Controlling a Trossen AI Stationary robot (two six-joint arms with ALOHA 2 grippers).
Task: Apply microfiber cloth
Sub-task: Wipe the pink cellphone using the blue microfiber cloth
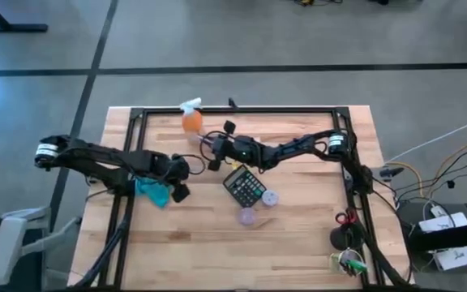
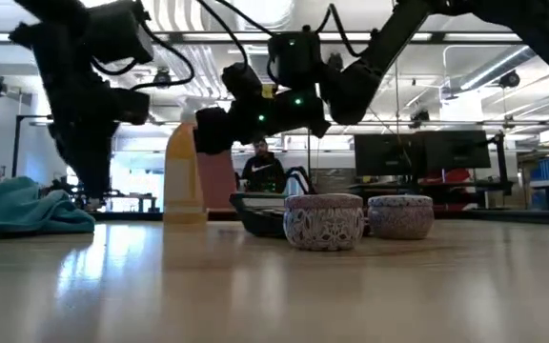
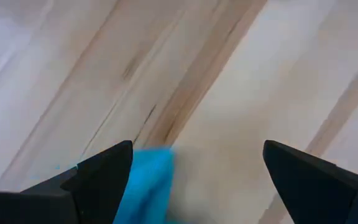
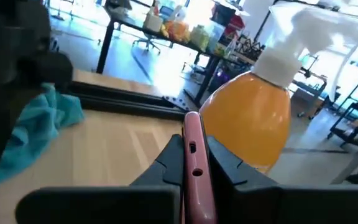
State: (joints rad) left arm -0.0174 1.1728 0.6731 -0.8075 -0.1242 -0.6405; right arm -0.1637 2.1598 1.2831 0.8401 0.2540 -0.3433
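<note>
The left tool is hanging wide open and empty above the teal microfiber cloth, which is lying ungrasped on the counter. The right tool is pinching a thin pink object beside the orange spray bottle. Wiping looks not yet begun.

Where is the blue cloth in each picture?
High view: the microfiber cloth lies on the table's left part, just under the left end effector.
Low view: the cloth is a heap at the far left edge.
Left wrist view: a corner of cloth shows between the open fingers.
Right wrist view: the cloth is at the left.
Shared landmark: the orange spray bottle, also in the low and right wrist views.
</note>
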